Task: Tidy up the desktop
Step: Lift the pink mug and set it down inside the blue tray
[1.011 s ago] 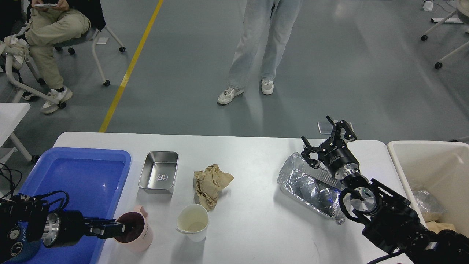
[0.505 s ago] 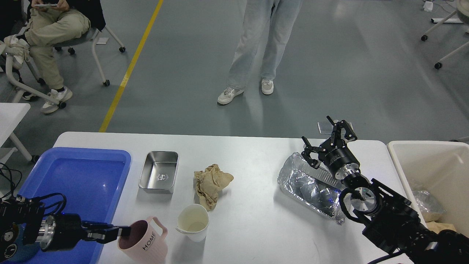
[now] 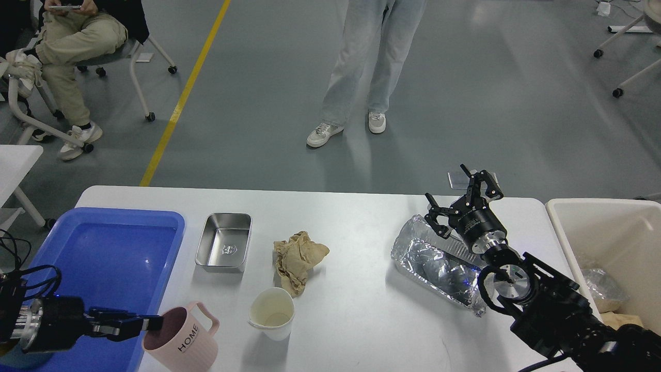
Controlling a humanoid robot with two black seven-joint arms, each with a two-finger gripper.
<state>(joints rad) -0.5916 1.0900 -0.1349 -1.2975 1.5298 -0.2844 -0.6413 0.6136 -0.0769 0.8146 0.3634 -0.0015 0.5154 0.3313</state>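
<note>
The white desktop (image 3: 356, 217) carries a steel tray (image 3: 223, 249), a crumpled brown paper (image 3: 297, 258), a white paper cup (image 3: 271, 312) and a foil container (image 3: 439, 266). My left gripper (image 3: 150, 324) is shut on the rim of a pink mug (image 3: 181, 341) marked HOME. It holds the mug tilted at the desktop's front left, beside the blue tray (image 3: 103, 258). My right gripper (image 3: 459, 199) is open and empty above the far end of the foil container.
A cream-white bin (image 3: 604, 232) with some waste stands at the right end. A person stands behind the desktop (image 3: 372, 67). Another sits at the back left (image 3: 77, 31). A second white table (image 3: 15, 160) is at the left.
My left gripper has risen a little with the pink mug, which has tipped so its HOME label shows. The right arm has not moved.
</note>
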